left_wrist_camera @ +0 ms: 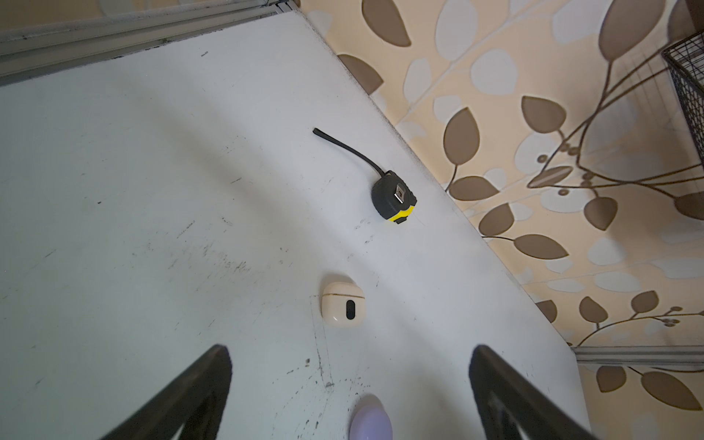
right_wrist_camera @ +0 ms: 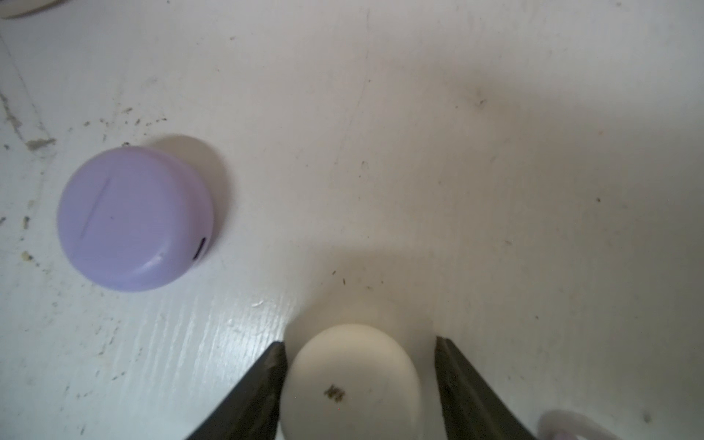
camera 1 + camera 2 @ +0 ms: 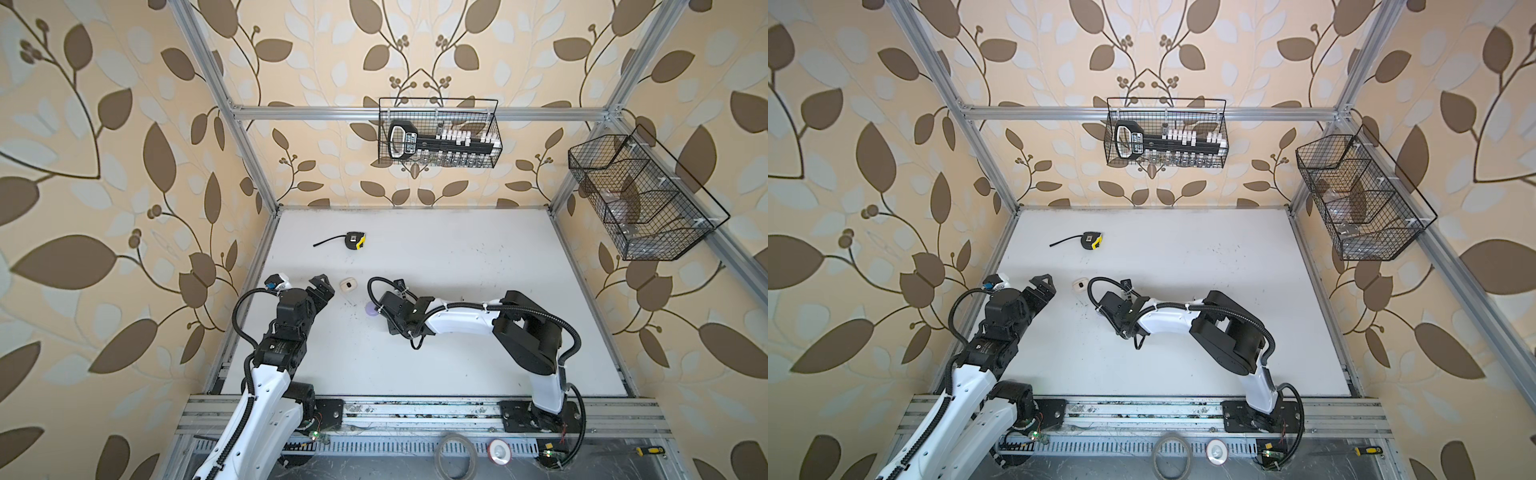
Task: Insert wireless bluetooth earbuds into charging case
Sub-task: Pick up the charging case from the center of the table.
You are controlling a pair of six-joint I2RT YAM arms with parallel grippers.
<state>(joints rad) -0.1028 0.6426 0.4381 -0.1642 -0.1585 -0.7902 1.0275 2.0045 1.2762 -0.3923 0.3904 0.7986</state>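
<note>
Three closed charging cases lie on the white table (image 3: 457, 257). A cream case (image 3: 348, 285) (image 1: 343, 303) rests just beyond my left gripper (image 1: 349, 348), which is wide open and holds nothing. A lilac case (image 3: 371, 309) (image 2: 135, 219) sits beside my right wrist. My right gripper (image 2: 360, 341) points down and straddles a white case (image 2: 350, 384). One finger touches the white case and a narrow gap shows at the other finger. No earbuds can be made out. A pale lilac piece (image 2: 571, 426) at the frame edge is cut off.
A black and yellow tape measure (image 3: 355, 241) lies near the back left of the table. Two wire baskets (image 3: 438, 133) (image 3: 644, 199) hang on the back and right walls. A tape roll (image 3: 455, 455) and a screwdriver (image 3: 650, 450) lie on the front rail.
</note>
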